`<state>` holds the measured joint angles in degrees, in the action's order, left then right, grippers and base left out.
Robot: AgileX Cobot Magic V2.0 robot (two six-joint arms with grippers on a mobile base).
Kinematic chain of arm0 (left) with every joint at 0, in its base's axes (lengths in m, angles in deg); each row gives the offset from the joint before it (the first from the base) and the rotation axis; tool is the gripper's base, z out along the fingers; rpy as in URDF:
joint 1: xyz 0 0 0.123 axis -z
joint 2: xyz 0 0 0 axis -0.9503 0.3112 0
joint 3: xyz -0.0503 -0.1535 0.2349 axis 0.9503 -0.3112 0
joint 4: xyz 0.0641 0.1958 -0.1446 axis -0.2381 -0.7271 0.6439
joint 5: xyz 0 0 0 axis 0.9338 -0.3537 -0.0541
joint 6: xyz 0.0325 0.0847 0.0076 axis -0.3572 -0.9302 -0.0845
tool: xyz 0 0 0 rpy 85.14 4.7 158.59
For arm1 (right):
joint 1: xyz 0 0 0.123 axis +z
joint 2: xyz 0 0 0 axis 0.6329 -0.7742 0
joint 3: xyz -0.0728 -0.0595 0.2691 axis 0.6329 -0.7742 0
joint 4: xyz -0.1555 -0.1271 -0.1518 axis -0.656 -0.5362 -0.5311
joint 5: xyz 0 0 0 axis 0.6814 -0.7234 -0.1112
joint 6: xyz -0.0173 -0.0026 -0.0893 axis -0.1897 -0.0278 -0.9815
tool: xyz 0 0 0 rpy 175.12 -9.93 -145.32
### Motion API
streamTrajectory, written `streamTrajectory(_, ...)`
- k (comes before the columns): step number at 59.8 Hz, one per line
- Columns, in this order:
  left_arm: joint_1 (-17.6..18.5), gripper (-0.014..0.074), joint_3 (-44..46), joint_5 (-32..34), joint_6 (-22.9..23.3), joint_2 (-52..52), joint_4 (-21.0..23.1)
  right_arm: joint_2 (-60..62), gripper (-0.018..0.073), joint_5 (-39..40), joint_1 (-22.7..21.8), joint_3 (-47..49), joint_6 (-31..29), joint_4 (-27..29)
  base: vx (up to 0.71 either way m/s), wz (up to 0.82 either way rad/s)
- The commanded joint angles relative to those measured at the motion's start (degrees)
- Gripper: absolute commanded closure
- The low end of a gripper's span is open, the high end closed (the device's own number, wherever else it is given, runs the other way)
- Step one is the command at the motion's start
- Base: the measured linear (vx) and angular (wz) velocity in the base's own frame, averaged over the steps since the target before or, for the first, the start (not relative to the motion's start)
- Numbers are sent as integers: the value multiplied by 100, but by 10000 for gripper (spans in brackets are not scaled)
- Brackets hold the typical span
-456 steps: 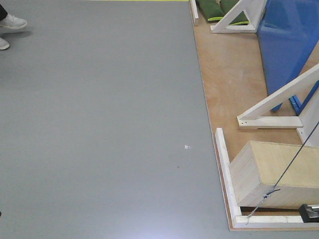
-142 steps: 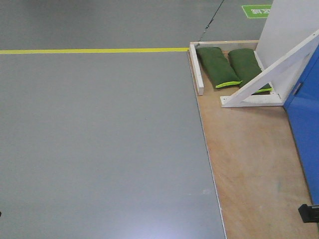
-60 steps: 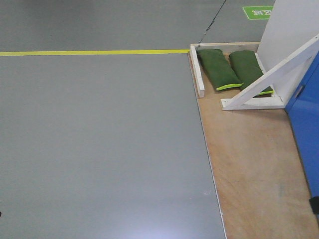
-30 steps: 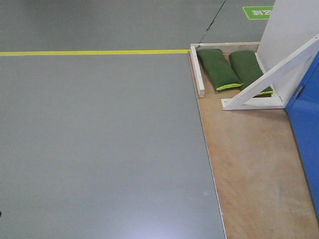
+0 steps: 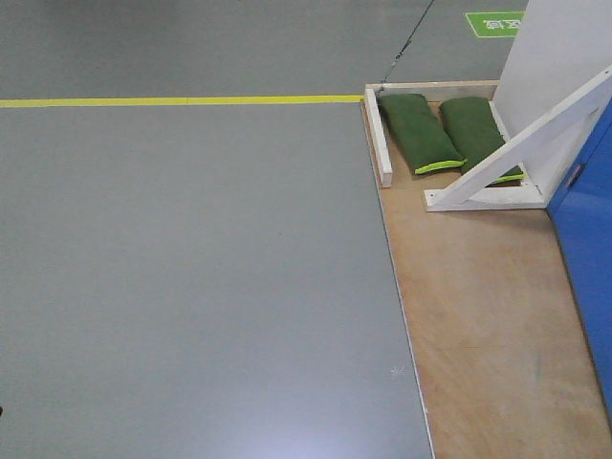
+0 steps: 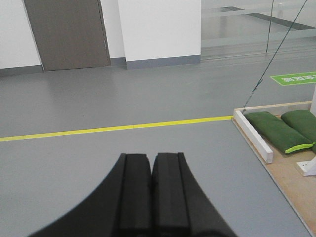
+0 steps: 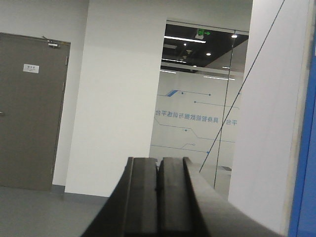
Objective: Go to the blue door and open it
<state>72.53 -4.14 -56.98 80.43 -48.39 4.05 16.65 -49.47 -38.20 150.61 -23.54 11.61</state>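
Blue door (image 5: 591,258) at three to four o'clock of the front-facing view, only a glossy strip of it, cut off by the picture's edge, standing along the right side of the plywood platform (image 5: 478,325). Same door (image 7: 310,158) in the right wrist view as a thin blue band at three o'clock, just beside a white panel (image 7: 269,123).

Left gripper (image 6: 151,165) at six o'clock of its own view, black fingers (image 6: 136,187) pressed together with nothing between them, pointing out over grey floor (image 6: 74,163) toward a yellow line (image 6: 113,129). Right gripper (image 7: 158,170) at six o'clock of its view, fingers likewise closed pad to pad and empty, aimed at a white wall (image 7: 118,98) and a glass partition (image 7: 197,118) with lettering. Grey door (image 7: 29,113) at nine o'clock there.

In the front-facing view, green sandbags (image 5: 419,132), two of them side by side at one o'clock, lying on the platform's far end, one partly under the slanted brace of a white wooden frame (image 5: 521,153). White batten (image 5: 380,134) just left of the bags, along the platform's edge. Green floor marking (image 5: 494,21) at one o'clock near the top edge. Thin dark cable (image 6: 276,49) slanting down at two o'clock in the left wrist view, reaching the platform's far corner
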Motion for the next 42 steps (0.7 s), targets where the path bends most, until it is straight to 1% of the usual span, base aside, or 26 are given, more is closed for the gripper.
streamTrajectory(1, 44, 526, -34, 481, 18, -81, 0, -252, 567, 423, -104, 549, -29, -112, 0, 0)
streamTrajectory(6, 44, 526, -34, 481, 18, -81, 0, -513, 567, 433, -429, 954, -29, -97, 0, 0)
streamTrajectory(10, 44, 526, -34, 481, 18, -81, 0, -716, 567, 441, -914, 1267, -29, -51, 0, 0)
streamTrajectory(19, 44, 526, -34, 481, 18, -81, 0, -995, 567, 514, -2475, 1694, -29, -36, 0, 0)
streamTrajectory(21, 44, 526, -34, 481, 18, -81, 0, -1038, 567, 550, -2971, 1748, -29, 66, 0, 0)
streamTrajectory(25, 44, 526, -34, 481, 18, -81, 0, -1057, 567, 691, -3735, 1760, -29, 435, 0, 0)
streamTrajectory(28, 44, 526, -34, 481, 18, -81, 0, -1057, 567, 818, -4413, 1760, -29, 879, 0, 0)
streamTrajectory(30, 44, 526, -34, 481, 18, -81, 0, -1057, 567, 881, -4747, 1760, -29, 1157, 0, 0)
streamTrajectory(35, 44, 526, -34, 481, 18, -81, 0, -1057, 567, 1117, -5773, 1760, -29, 1737, 0, 0)
streamTrajectory(36, 44, 526, -34, 481, 18, -81, 0, -1057, 567, 1146, -5847, 1760, -29, 1816, 0, 0)
streamTrajectory(37, 44, 526, -34, 481, 18, -81, 0, -1057, 567, 1199, -6140, 1760, -29, 1936, 0, 0)
streamTrajectory(38, 44, 526, -34, 481, 18, -81, 0, -1057, 567, 1240, -6211, 1760, -29, 2016, 0, 0)
streamTrajectory(41, 44, 526, -34, 481, 18, -81, 0, -1085, 567, 1339, -6806, 1760, -29, 2348, 0, 0)
streamTrajectory(42, 44, 526, -34, 481, 18, -81, 0, -1092, 567, 1373, -6929, 1760, -29, 2475, 0, 0)
